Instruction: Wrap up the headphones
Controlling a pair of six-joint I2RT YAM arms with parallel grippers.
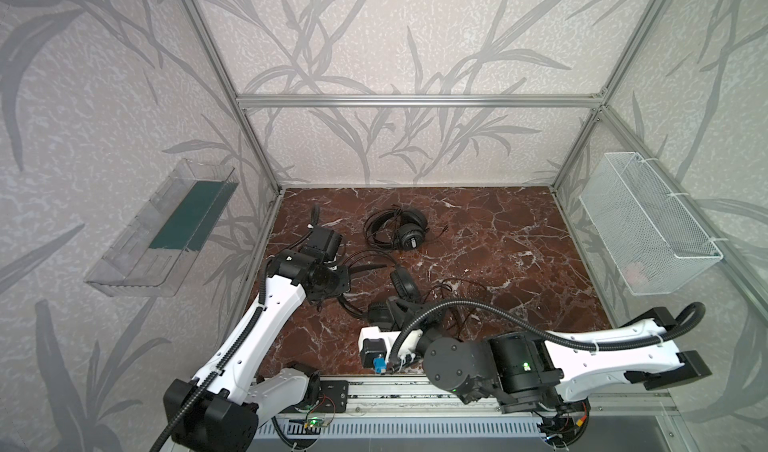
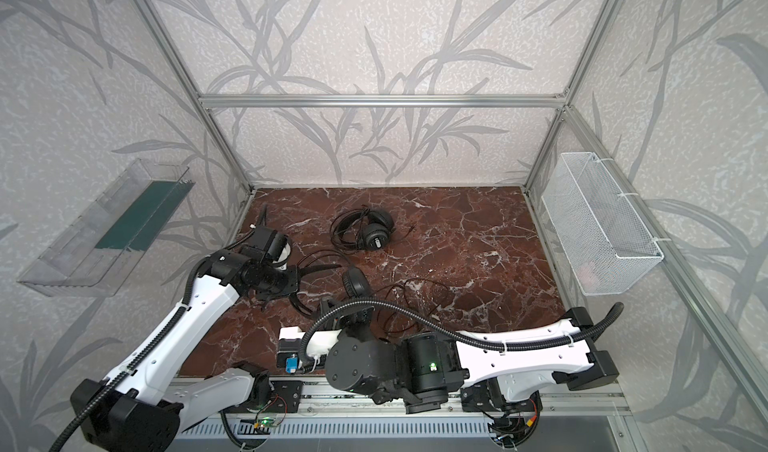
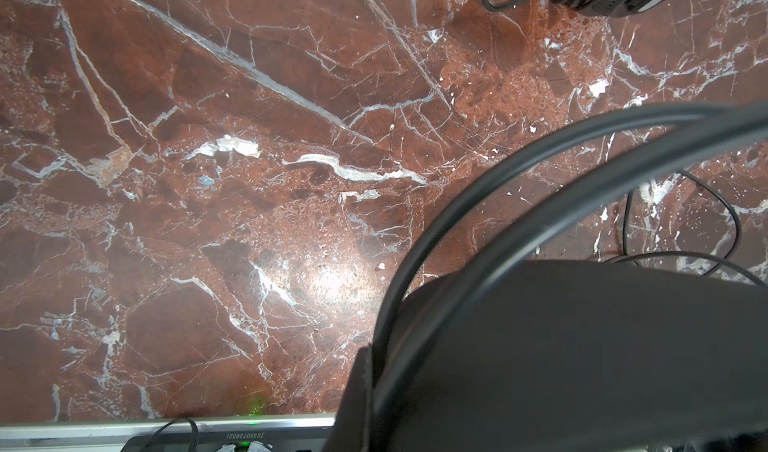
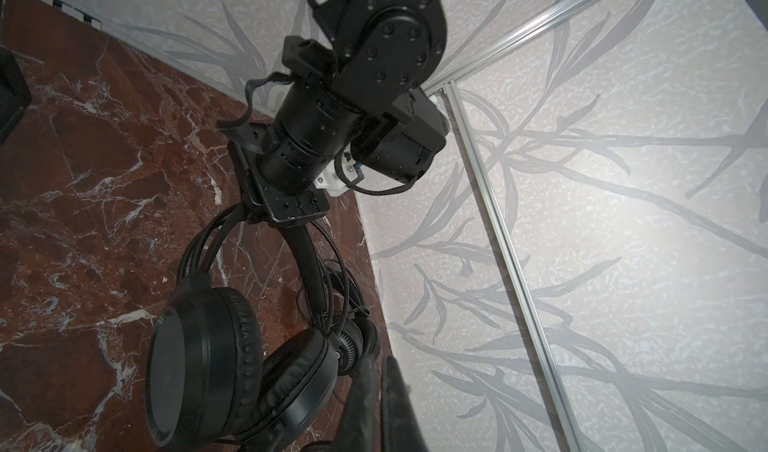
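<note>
— Black left gripper [image 1: 365, 268], left of centre in both top views: what has it got?
— It is clamped on the headband [image 4: 309, 271] of the nearer headphones [image 1: 405, 285]; the band arcs away from it to the earcups, low in the middle of the frame.
— And the right gripper [image 4: 378, 360]?
— Closed, at the bottom edge of the right wrist view, tips just beside the ridged earcup [image 4: 348, 346]. Whether it pinches anything, I cannot tell.
— The smooth earcup [image 4: 195, 367]?
— Beside the ridged one, lower left there. Loose cable [image 1: 457, 280] loops over the red marble bench [image 1: 519, 263] to the right in the top views.
— The other headphones [image 1: 409, 236]?
— Upper middle of the bench, lying flat with their cable coiled, well apart from both grippers.
</note>
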